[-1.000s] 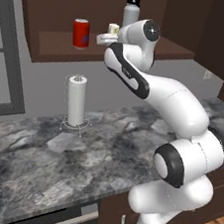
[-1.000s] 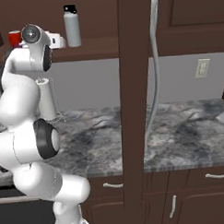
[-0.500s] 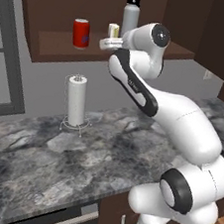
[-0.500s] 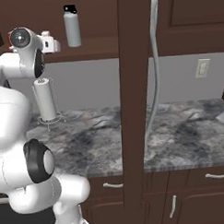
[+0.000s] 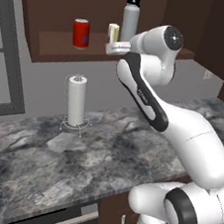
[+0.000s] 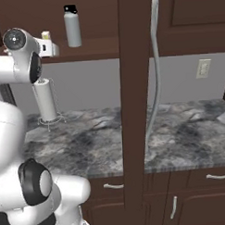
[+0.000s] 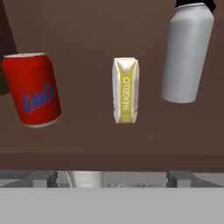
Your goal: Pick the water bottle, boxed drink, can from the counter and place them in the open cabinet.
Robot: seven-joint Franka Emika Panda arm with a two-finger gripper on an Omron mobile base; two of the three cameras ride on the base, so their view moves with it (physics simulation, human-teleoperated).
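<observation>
On the cabinet shelf, the boxed drink stands just ahead of the gripper, between can and water bottle; its fingers are spread, holding nothing.

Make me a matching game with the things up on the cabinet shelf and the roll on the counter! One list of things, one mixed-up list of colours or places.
Things:
1. can
2. boxed drink
3. water bottle
4. paper towel roll

Clues:
A. stands down on the counter on a wire stand
B. pale grey with a black cap
C. red with blue writing
D. pale yellow, in the middle of the shelf trio

Pairs: 1-C, 2-D, 3-B, 4-A
</observation>
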